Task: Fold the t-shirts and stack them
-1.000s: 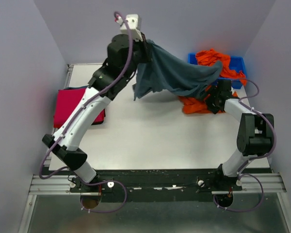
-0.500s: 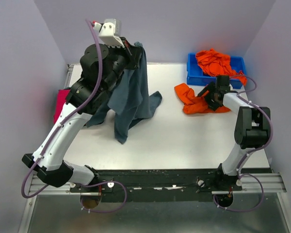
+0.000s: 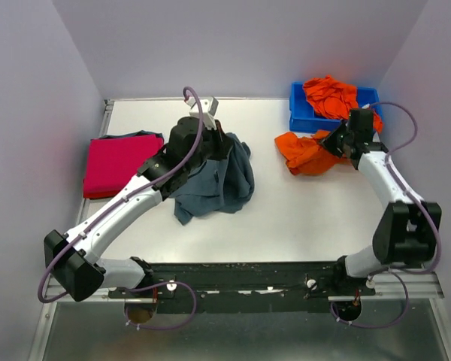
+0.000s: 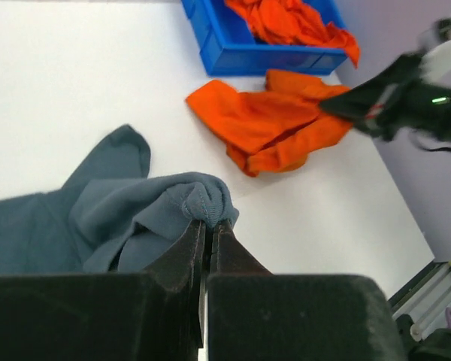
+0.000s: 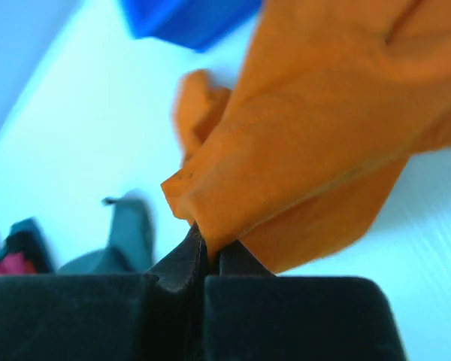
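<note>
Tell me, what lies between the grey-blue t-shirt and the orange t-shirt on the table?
Nothing: only bare white table separates the grey-blue t-shirt from the orange t-shirt, as the top view shows.

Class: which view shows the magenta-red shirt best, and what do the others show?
Top external: the magenta-red shirt lies flat at the left edge of the table, almost wholly visible. Right wrist catches only a blurred sliver, bottom left; left wrist shows none of it.

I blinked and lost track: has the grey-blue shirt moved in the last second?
Yes. The grey-blue shirt was stretched in the air toward the blue bin; now it lies bunched on the table, left of the bin, left claw shut on it.
</note>
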